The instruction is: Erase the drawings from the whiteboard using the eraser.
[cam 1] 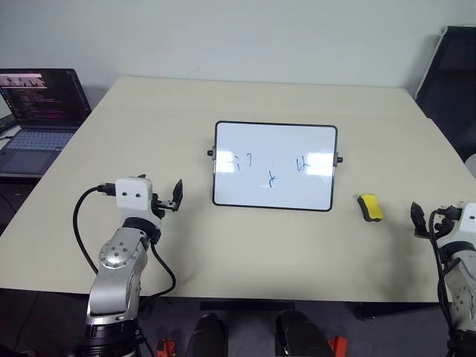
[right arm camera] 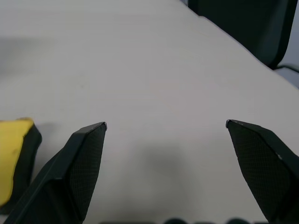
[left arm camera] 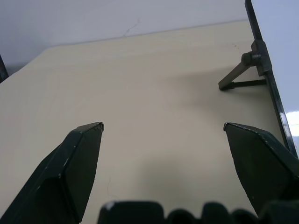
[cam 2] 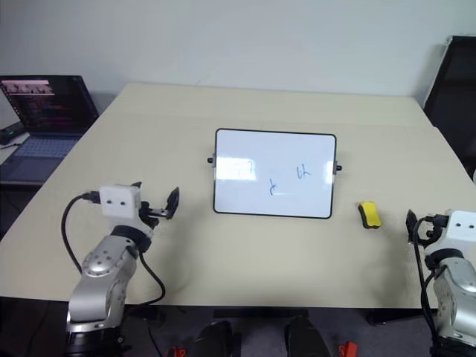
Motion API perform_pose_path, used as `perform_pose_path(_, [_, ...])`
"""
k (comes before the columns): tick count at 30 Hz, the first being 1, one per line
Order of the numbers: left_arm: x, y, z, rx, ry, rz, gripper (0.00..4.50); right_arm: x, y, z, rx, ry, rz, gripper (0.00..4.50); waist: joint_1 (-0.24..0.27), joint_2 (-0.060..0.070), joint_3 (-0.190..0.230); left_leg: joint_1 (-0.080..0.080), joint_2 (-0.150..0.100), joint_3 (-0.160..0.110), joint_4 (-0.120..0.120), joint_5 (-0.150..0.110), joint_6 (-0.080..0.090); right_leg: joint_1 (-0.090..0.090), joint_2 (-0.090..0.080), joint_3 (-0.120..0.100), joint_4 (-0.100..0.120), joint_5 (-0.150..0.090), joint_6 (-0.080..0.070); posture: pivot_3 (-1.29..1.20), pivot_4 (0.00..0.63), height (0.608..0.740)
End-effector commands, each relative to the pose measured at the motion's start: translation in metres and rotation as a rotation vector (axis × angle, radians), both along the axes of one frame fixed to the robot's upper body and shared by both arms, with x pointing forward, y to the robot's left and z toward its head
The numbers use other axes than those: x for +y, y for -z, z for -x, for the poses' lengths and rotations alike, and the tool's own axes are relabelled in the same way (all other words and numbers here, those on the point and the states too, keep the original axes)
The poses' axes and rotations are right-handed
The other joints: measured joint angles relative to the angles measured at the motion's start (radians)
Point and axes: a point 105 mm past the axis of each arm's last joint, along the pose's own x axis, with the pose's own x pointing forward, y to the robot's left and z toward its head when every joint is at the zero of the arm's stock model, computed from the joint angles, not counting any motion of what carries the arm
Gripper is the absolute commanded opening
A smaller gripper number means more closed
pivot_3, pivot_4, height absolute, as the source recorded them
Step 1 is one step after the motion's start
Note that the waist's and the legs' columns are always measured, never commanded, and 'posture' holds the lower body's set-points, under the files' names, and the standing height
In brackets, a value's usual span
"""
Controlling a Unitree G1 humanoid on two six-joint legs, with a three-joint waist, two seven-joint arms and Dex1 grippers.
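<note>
Both my left gripper point(left arm camera: 163, 127) and right gripper point(right arm camera: 166, 125) hover with jaws spread, holding nothing. Drawings point(cam 1: 271, 178) mark the whiteboard point(cam 1: 275, 145); the eraser point(cam 1: 370, 207) lies beside it.

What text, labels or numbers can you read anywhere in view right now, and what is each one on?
None can be read for certain.
Whiteboard: the drawings are thin blue scribbles; one looks like "7", the others form no clear letters.
Laptop: lines of text on its dark screen, too small to read.
Eraser: no label visible.
Left gripper and right gripper: no markings visible.
</note>
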Motion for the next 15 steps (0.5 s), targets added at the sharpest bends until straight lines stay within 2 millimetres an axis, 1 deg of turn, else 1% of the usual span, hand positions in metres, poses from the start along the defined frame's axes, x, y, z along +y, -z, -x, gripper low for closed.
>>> perform_pose_path(1, [-0.006, -0.003, -0.003, -0.033, 0.015, -0.024, 4.50, -0.004, -0.021, 0.003, -0.051, 0.010, -0.004, 4.47, 0.000, 0.000, 0.000, 0.000, 0.000, 0.000, 0.000, 0.000, 0.000, 0.000, 0.000, 0.000, 0.000, 0.000, 0.000, 0.00, 0.150, 0.740])
perform_pose_path(2, [-0.005, -0.001, -0.003, -0.032, 0.013, -0.032, 4.50, -0.003, -0.021, 0.003, -0.054, 0.013, -0.013, 4.47, 0.000, 0.000, 0.000, 0.000, 0.000, 0.000, 0.000, 0.000, 0.000, 0.000, 0.000, 0.000, 0.000, 0.000, 0.000, 0.00, 0.150, 0.740])
perform_pose_path(3, [0.001, 0.001, -0.004, -0.024, -0.019, -0.047, 4.50, -0.001, -0.024, 0.003, -0.064, 0.015, -0.022, 4.47, 0.000, 0.000, 0.000, 0.000, 0.000, 0.000, 0.001, 0.000, 0.000, 0.000, 0.000, 0.000, 0.000, 0.000, 0.000, 0.00, 0.150, 0.740])
perform_pose_path(5, [0.008, -0.001, -0.005, -0.025, -0.057, -0.043, 4.50, 0.011, -0.034, 0.001, -0.082, -0.031, -0.014, 4.47, -0.001, 0.000, 0.000, 0.000, 0.000, 0.000, 0.001, 0.000, 0.000, 0.000, 0.000, 0.000, 0.000, 0.000, 0.000, 0.00, 0.150, 0.740])
perform_pose_path(8, [0.002, -0.012, -0.011, -0.062, 0.008, -0.064, 4.50, 0.031, -0.045, 0.001, -0.084, -0.153, -0.012, 4.47, -0.001, 0.000, 0.000, 0.000, 0.000, 0.000, 0.000, 0.000, 0.000, 0.000, 0.000, 0.000, 0.000, 0.000, 0.000, 0.00, 0.150, 0.740])
perform_pose_path(10, [-0.001, -0.020, -0.014, -0.084, 0.045, -0.069, 4.50, 0.035, -0.046, 0.001, -0.080, -0.183, -0.029, 4.47, 0.000, 0.000, 0.000, 0.000, 0.000, 0.000, 0.000, 0.000, 0.000, 0.000, 0.000, 0.000, 0.000, 0.000, 0.000, 0.00, 0.150, 0.740])
perform_pose_path(11, [-0.004, -0.029, -0.016, -0.105, 0.081, -0.065, 4.50, 0.038, -0.047, 0.000, -0.072, -0.203, -0.040, 4.47, 0.000, 0.000, 0.000, 0.000, 0.000, 0.000, 0.000, 0.000, 0.000, 0.000, 0.000, 0.000, 0.000, 0.000, 0.000, 0.00, 0.150, 0.740])
perform_pose_path(12, [-0.012, -0.040, -0.016, -0.127, 0.159, -0.046, 4.50, 0.043, -0.048, 0.000, -0.063, -0.233, -0.052, 4.47, 0.001, 0.000, 0.000, 0.000, 0.000, 0.000, 0.000, 0.000, 0.000, 0.000, 0.000, 0.000, 0.000, 0.000, 0.000, 0.00, 0.150, 0.740])
perform_pose_path(14, [-0.020, -0.054, -0.015, -0.150, 0.286, -0.034, 4.50, 0.057, -0.050, -0.001, -0.049, -0.283, -0.075, 4.47, 0.001, 0.000, 0.000, -0.001, 0.000, 0.000, 0.000, 0.000, 0.000, 0.000, 0.000, 0.000, -0.001, 0.000, 0.000, 0.00, 0.150, 0.740])
perform_pose_path(15, [-0.029, -0.062, -0.013, -0.158, 0.368, -0.017, 4.50, 0.065, -0.052, 0.000, -0.039, -0.322, -0.088, 4.47, 0.000, 0.000, 0.000, -0.001, 0.000, 0.000, 0.000, 0.000, 0.000, 0.000, 0.000, 0.000, 0.000, 0.000, 0.000, 0.00, 0.150, 0.740])
